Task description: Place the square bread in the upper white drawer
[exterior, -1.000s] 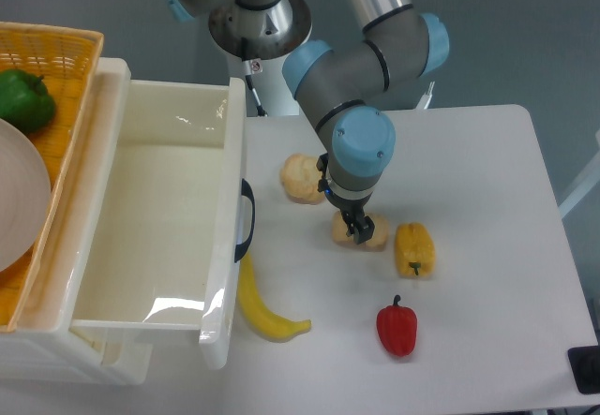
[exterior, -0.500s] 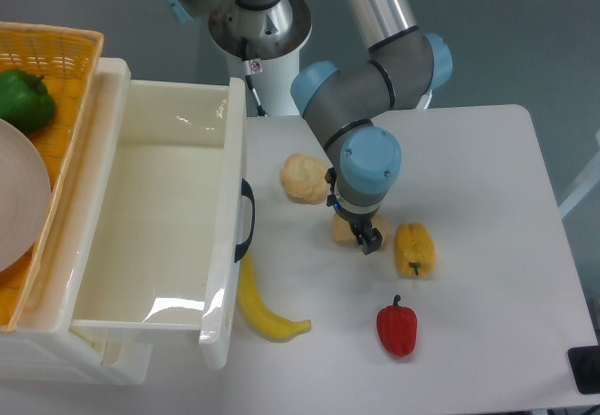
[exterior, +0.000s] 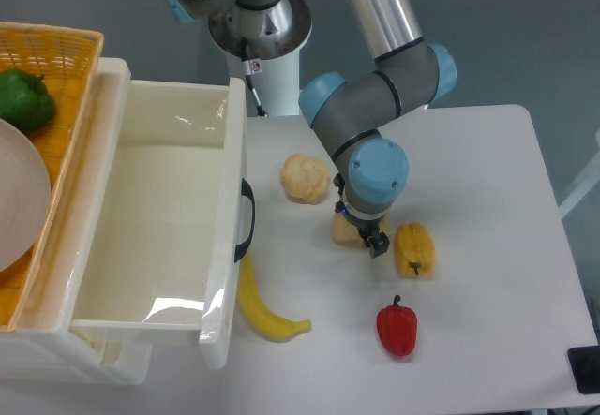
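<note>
1. Near the middle of the white surface [exterior: 487, 181], the square bread [exterior: 344, 230] lies flat, mostly hidden under the arm's wrist; only its left part shows, between the round bun [exterior: 305, 178] and the yellow pepper [exterior: 414, 249].
2. Directly over the bread sits the pincer [exterior: 374, 241], pointing down. Its dark tips show at the bread's right edge, but whether they are spread or already pinching the bread I cannot tell from this angle.
3. My judgement is that the bread will be light and soft, with a lumpy crust that gives under pressure (a hard squeeze would likely dent or tear it). A gentle hold across its shorter sides, low on the slab, seems the safest place to take it.
4. Left of the bread, well apart from it, the upper white drawer [exterior: 234, 153] stands pulled open; its glossy inside looks empty, and its dark handle [exterior: 247, 220] faces the bread.
5. Beneath it the rim of a lower white drawer [exterior: 75, 363] juts out.
6. At the far left, an orange wicker basket [exterior: 80, 54] holds a green pepper [exterior: 23, 99] and what looks like a pale plate [exterior: 19, 200].
7. Loose on the surface also lie a banana [exterior: 262, 307], just beside the drawer front, and a red pepper [exterior: 397, 329].
</note>
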`<action>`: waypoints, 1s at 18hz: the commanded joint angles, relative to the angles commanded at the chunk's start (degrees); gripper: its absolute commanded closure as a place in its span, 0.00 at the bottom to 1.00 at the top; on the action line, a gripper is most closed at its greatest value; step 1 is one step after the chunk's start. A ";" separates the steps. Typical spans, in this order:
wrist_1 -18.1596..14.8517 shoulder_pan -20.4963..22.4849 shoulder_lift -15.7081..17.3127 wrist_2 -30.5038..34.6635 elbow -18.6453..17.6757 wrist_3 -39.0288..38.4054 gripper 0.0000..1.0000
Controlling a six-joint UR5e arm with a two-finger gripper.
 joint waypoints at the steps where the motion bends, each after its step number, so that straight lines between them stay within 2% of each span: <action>1: 0.00 0.09 -0.35 0.00 0.26 0.00 0.06; 3: 0.09 0.09 -0.79 0.09 0.35 -0.09 0.09; 5: 0.09 0.00 -1.32 0.00 0.26 -2.10 0.19; 7: 0.35 0.00 -1.32 0.00 0.26 -4.21 0.35; 8: 0.35 0.00 -1.32 0.00 0.44 -4.22 0.39; 10: 0.26 0.00 -1.23 0.00 0.53 -4.22 0.56; 12: 0.00 0.00 -1.14 0.26 1.58 -4.22 0.78; 13: -0.17 0.00 -1.06 0.35 2.02 -4.13 0.85; 16: -0.61 0.00 -0.62 0.44 2.55 -4.13 0.94; 18: -0.88 0.09 0.17 0.27 3.43 -4.13 0.94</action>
